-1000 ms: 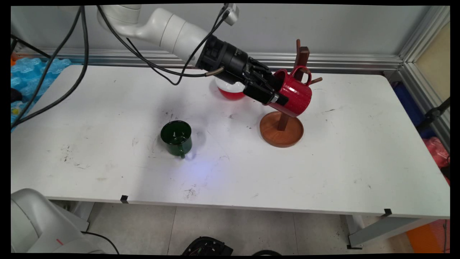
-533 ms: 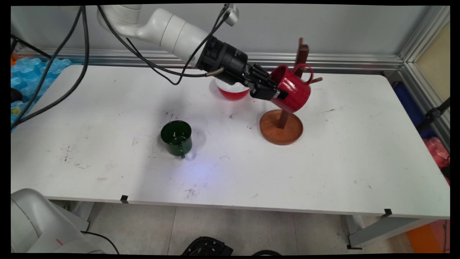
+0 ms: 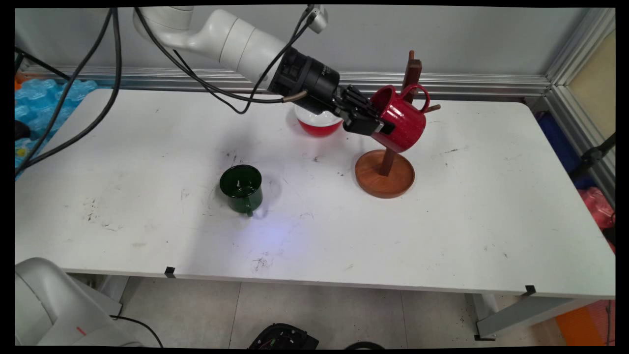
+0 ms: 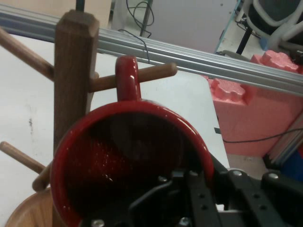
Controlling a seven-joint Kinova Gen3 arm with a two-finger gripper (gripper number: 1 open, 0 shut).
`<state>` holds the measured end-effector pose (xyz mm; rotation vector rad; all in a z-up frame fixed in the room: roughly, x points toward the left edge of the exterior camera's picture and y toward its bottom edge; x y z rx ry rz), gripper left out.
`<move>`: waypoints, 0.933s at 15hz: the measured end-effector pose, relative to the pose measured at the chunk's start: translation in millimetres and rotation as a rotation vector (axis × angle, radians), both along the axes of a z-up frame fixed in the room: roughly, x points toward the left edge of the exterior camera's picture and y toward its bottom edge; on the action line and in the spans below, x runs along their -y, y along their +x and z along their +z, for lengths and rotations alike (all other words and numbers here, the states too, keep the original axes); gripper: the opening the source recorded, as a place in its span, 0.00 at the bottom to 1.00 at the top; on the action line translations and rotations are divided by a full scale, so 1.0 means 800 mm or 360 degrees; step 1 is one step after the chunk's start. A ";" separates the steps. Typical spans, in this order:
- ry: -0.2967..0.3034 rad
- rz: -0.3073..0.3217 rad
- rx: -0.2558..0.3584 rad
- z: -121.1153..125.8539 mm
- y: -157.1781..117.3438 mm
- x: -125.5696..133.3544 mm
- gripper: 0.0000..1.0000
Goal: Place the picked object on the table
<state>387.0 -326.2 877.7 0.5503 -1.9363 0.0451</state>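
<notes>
Gripper clamped on the rim wall of the red mug, one finger inside the mouth and the other outside, seen plainly in the hand view, where the linkage rises into the mug's open mouth. Mug held off the table, tipped over on its side, mouth toward the arm, base pointing right and down, long axis slanting. Handle on the far side from the gripper, uppermost, crossing one peg of the wooden mug tree, just right of the post; whether threaded onto the peg or only lying against it, cannot tell. Mug body hanging above the tree's round base. Behind the gripper, a red and white bowl. Well apart to the left, a green mug upright on the white table.
</notes>
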 end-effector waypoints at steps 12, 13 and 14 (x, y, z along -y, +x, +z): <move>0.0022 -0.0029 -0.0011 0.011 -0.001 -0.005 0.00; 0.0025 -0.0036 -0.0013 0.012 -0.001 -0.007 0.00; 0.0028 -0.0040 -0.0015 0.013 -0.001 -0.008 0.00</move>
